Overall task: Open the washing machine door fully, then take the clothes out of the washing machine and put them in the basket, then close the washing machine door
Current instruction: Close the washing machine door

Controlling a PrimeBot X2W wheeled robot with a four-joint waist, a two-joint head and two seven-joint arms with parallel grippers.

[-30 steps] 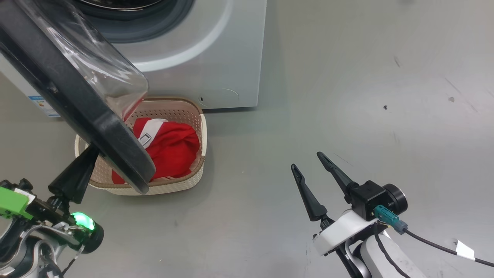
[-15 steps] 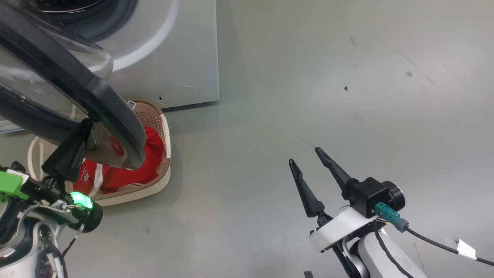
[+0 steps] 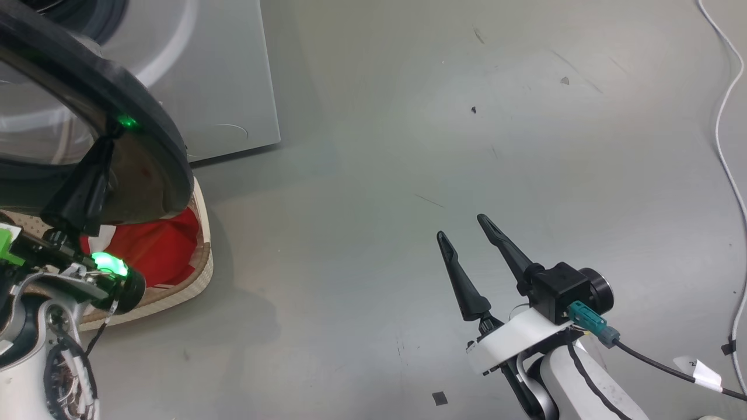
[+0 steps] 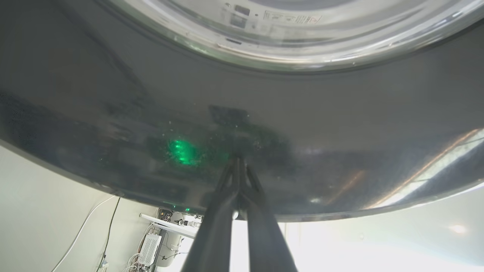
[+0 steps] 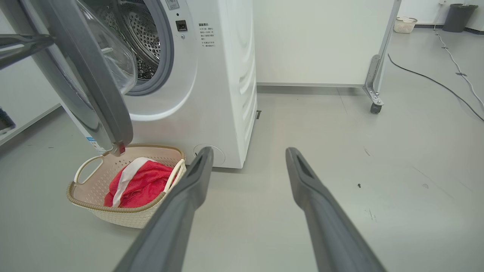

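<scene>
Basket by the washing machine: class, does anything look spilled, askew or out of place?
Nothing stands out. The red clothes lie inside the basket, which stands level on the floor beneath the part-open door.

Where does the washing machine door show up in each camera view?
Head view: the door arcs across the upper left, overlapping the basket.
Left wrist view: the door's black rim spans the upper frame, close up.
Right wrist view: the door stands edge-on at upper left, half open.
Shared landmark: the left gripper's shut tips at the rim.
</scene>
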